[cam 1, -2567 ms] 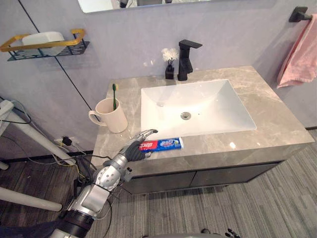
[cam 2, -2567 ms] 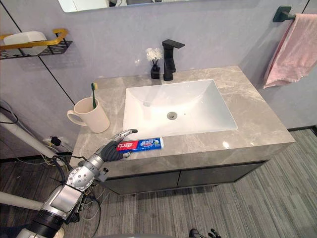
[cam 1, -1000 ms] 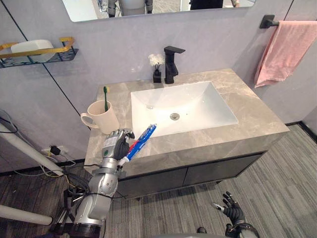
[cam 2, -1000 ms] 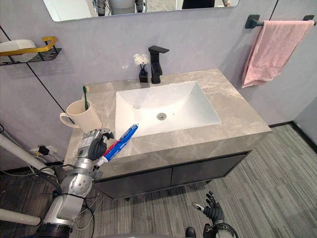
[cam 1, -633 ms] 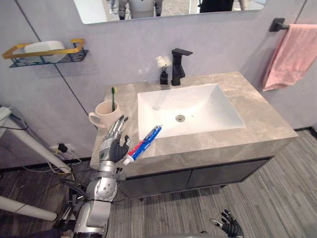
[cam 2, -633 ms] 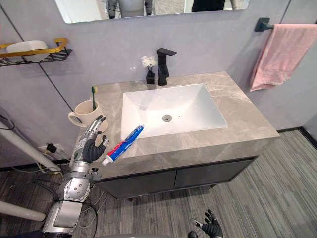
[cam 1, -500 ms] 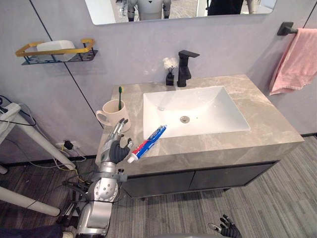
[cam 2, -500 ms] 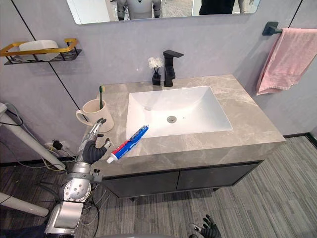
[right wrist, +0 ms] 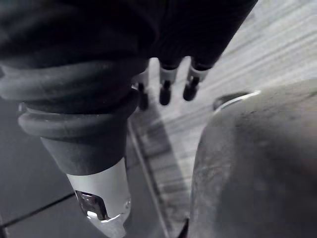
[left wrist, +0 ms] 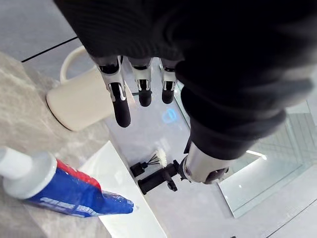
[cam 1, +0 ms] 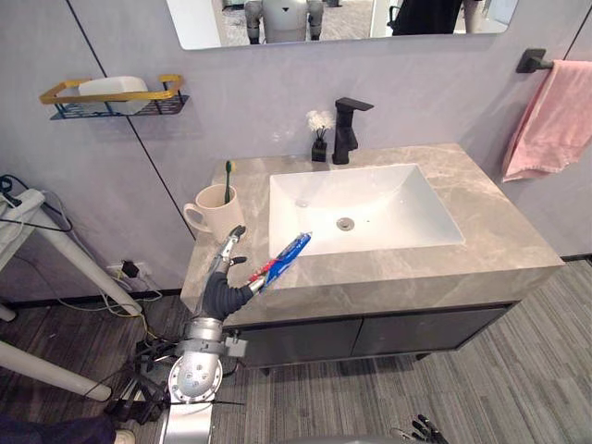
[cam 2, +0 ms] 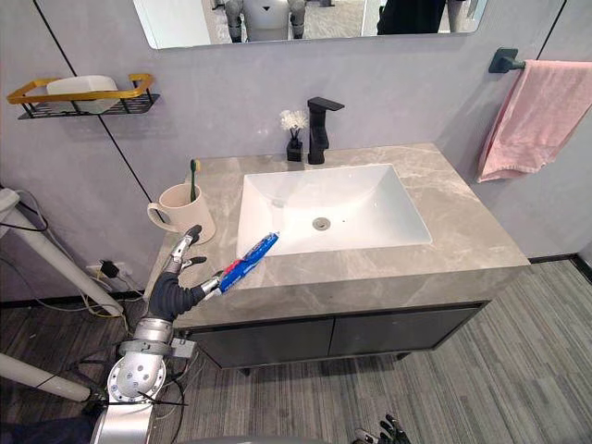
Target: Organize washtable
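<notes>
The left hand [cam 1: 220, 289] had let go of the tube [cam 1: 285, 256]. A second before, its fingers were loosely around the cap end. Now, in the left wrist view, the fingers [left wrist: 120, 101] were straight and pointed toward the mug [cam 1: 218, 211], and nothing was between them. The tube lay just beside the hand, with its white cap nearest to the hand and its other end reaching the rim of the sink [cam 1: 370, 203]. Whether the cap touched the thumb, I could not tell.

The tube had also turned. Earlier it lay along the front edge of the counter [cam 1: 481, 231], parallel to the sink. Now it lay slantwise. The views themselves had shifted between the pictures, so part of this difference came from the camera and not from the tube.

The mug stood near the wall at the left of the sink, with the brush [cam 1: 228, 172] upright in it. The right hand [right wrist: 166, 84] hung low above the floor with relaxed fingers and held nothing.

For the task, I judged the tube was not yet put away. It probably belonged in the mug beside the brush. The release looked like a change of grip, so a new grasp nearer the middle would be needed before lifting it there.
</notes>
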